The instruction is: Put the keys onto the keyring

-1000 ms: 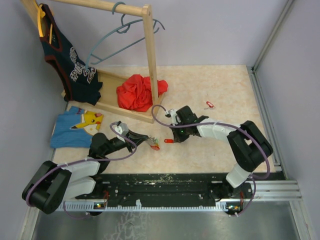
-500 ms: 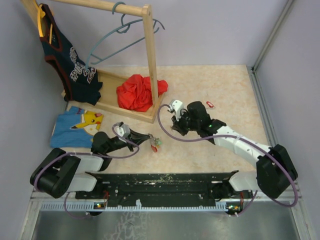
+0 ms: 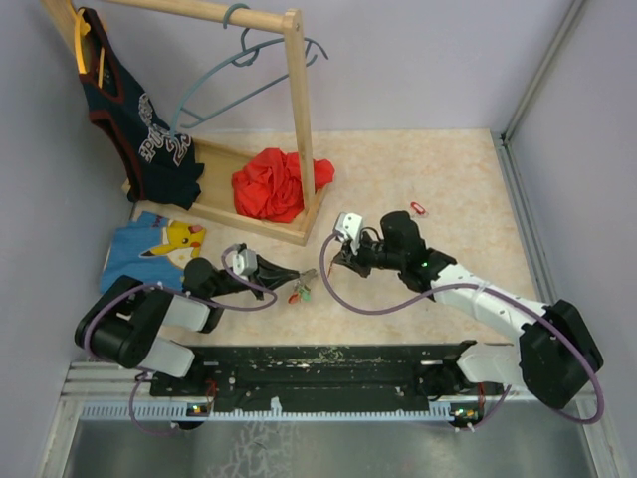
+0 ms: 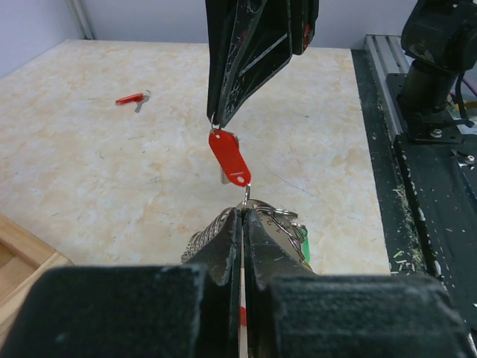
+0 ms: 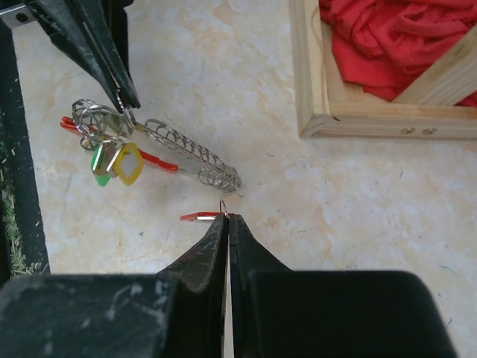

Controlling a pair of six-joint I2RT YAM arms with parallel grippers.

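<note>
My left hand (image 4: 244,218) is clamped shut on the keyring (image 5: 97,115), whose springy length points toward my right hand (image 5: 226,220). That hand, pinched shut on the red key (image 5: 197,216), holds it just beside the keyring's free end.

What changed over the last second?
Right arm unfolded, elbow swinging out right; right gripper kept its pinch on the red key, ending slightly farther back. Left arm folded in, keeping the keyring nearly in place. Unchanged: left gripper shut on keyring, loose red key.
</note>
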